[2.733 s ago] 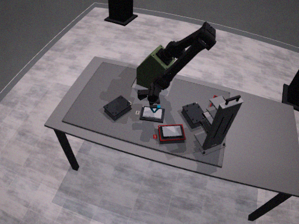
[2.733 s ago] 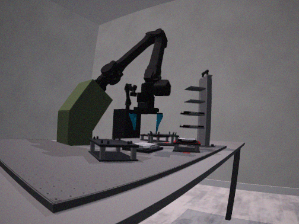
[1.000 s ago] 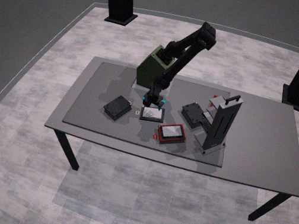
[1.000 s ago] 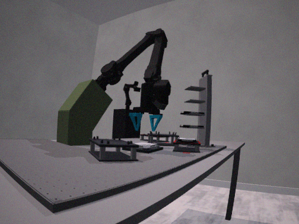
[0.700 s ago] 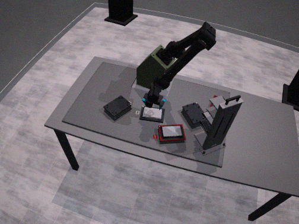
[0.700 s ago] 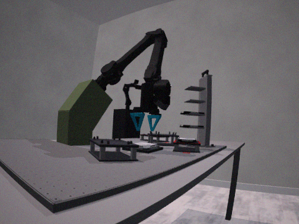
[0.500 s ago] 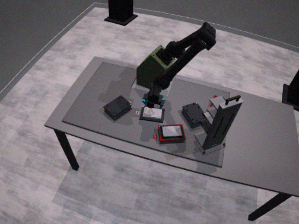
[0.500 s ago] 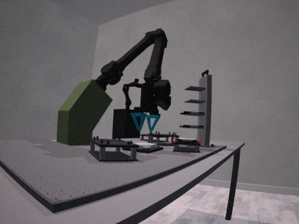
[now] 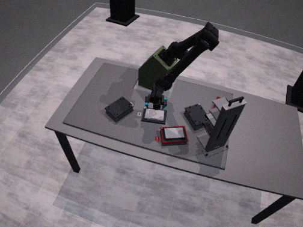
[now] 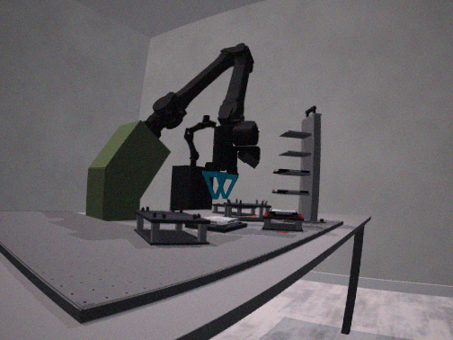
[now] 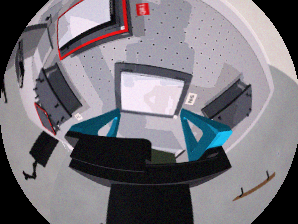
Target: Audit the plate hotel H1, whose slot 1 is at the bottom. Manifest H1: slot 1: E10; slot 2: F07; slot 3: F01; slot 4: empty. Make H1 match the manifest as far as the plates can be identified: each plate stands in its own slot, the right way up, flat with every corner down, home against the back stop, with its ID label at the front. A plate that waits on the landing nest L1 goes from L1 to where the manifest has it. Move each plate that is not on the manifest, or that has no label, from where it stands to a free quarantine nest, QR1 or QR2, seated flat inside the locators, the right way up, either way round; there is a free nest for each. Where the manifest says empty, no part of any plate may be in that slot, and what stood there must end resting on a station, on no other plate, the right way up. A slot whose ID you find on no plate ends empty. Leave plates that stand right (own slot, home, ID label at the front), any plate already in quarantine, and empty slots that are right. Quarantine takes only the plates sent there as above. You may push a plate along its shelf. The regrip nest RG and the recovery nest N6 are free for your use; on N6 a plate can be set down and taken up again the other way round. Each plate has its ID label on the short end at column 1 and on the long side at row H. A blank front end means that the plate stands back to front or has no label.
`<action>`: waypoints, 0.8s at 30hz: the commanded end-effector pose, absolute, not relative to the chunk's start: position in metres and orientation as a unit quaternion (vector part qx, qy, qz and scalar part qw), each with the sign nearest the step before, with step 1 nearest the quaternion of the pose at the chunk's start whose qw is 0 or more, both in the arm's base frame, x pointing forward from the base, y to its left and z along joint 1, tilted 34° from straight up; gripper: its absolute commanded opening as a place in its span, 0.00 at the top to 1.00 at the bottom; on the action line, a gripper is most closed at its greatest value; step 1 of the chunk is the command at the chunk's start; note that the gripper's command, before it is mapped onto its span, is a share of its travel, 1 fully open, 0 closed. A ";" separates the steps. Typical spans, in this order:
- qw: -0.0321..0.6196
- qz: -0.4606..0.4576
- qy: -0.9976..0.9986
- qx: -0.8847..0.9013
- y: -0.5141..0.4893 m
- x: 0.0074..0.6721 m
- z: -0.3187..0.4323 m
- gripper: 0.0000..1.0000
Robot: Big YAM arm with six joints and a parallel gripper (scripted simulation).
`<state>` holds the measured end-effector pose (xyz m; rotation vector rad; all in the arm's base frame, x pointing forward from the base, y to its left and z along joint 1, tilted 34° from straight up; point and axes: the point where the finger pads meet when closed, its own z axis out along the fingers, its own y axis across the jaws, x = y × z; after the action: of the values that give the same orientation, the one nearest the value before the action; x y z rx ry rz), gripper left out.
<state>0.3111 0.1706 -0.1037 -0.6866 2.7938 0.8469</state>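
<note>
Fingers spread wide, holding nothing, hover over a plate on its mid-desk nest; another plate sits in the red nest, hotel work apparently remains

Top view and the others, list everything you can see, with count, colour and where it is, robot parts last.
Table: one, grey, with a darker mat on top.
Plate hotel: one, dark grey tower with a handle, right end of the mat.
Plates: four; two on the hotel's lower shelves, two with pale tops: one on the black nest under the gripper, one on the red-rimmed nest in front of it.
Bare nests: two, dark; one at left, one beside the hotel.
Green box: one, behind the nests, at the arm's base.
Arm: one, black.
Gripper: one, teal fingers, open, above the black-nest plate.
</note>
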 end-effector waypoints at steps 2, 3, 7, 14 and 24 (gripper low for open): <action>0.079 0.279 0.917 -0.273 0.165 0.308 -0.106 0.00; 0.079 0.279 0.917 -0.273 0.165 0.308 -0.106 0.00; 0.090 0.275 0.906 -0.309 0.165 0.308 -0.106 0.00; 0.109 0.268 0.882 -0.372 0.165 0.307 -0.106 0.00; 0.132 0.258 0.846 -0.447 0.165 0.307 -0.106 0.00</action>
<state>0.3111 0.1706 -0.1037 -1.2037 2.5107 0.7598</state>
